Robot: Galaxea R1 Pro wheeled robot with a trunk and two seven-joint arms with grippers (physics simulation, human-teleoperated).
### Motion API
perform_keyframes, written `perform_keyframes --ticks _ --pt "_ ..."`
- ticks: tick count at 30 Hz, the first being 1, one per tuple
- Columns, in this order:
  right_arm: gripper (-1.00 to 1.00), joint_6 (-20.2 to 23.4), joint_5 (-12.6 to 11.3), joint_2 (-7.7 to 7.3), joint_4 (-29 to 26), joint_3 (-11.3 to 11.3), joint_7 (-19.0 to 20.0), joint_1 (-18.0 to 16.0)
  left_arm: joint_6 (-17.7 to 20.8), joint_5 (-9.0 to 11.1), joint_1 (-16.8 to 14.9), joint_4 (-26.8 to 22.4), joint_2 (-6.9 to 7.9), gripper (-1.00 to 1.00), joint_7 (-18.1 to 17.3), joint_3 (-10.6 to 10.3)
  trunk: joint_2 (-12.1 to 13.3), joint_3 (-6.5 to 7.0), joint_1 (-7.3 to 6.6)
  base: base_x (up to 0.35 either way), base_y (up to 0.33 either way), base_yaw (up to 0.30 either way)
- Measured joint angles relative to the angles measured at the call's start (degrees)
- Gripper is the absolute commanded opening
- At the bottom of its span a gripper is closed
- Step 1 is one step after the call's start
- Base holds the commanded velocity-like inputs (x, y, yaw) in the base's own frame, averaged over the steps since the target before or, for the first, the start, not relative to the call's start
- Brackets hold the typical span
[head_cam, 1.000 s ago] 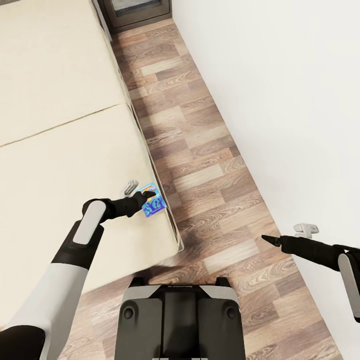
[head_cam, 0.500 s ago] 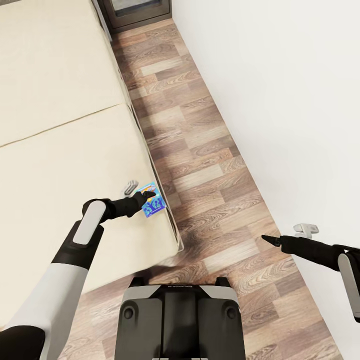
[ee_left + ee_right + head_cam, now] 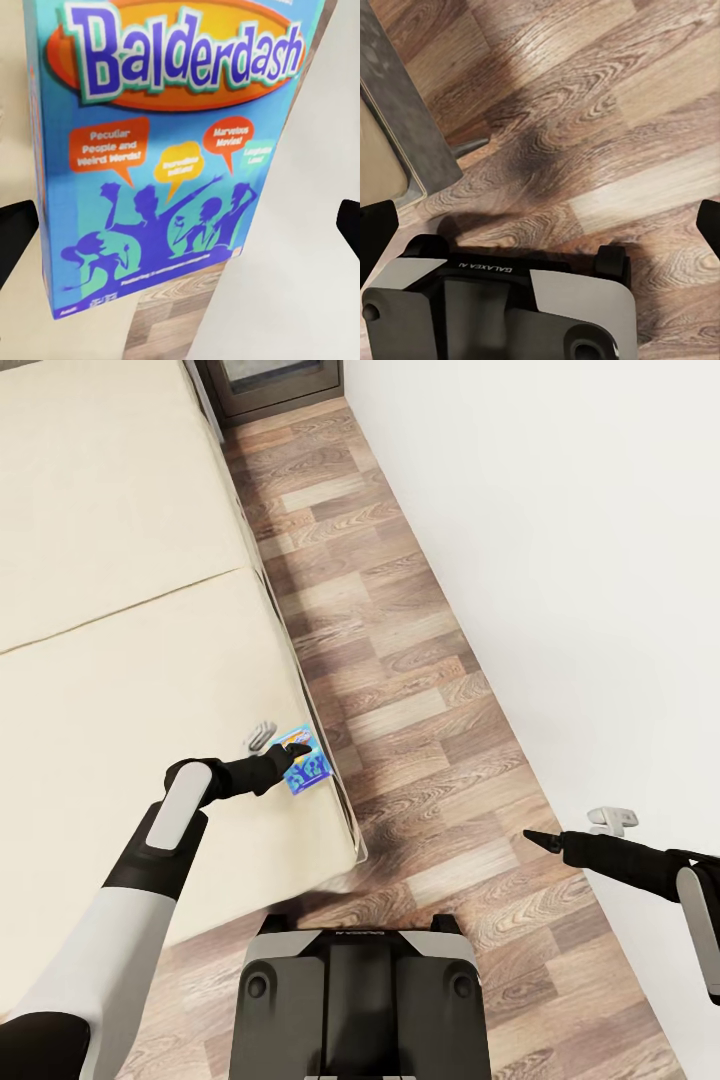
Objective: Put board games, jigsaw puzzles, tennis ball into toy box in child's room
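A blue board game [image 3: 308,768] printed "Balderdash" lies flat on the beige mattress of the bed [image 3: 120,660], close to its right edge. My left gripper [image 3: 292,753] hovers over the box's far part. In the left wrist view the box [image 3: 172,150] is seen close up, and the gripper [image 3: 180,232] is open, its dark fingertips [image 3: 15,236] far apart and not clamping the box. My right gripper [image 3: 534,838] hangs open over the wood floor near the white wall, with nothing between its fingers [image 3: 375,232].
The small grey clip-like object [image 3: 262,735] beside the box is the camera on my left wrist. The pale bracket [image 3: 612,819] is the camera on my right wrist. A strip of plank floor [image 3: 400,690] runs between bed and wall. A dark cabinet [image 3: 270,385] stands at the far end. My base [image 3: 360,1000] is below.
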Motion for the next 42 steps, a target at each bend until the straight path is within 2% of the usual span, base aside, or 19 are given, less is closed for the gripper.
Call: perform_keyframes --ticks 42 --pt "1.0 0.0 0.0 0.19 0.0 0.6 0.0 0.1 0.0 0.1 0.2 0.1 0.1 1.0 0.1 0.0 0.0 0.0 0.0 0.0 0.0 -0.01"
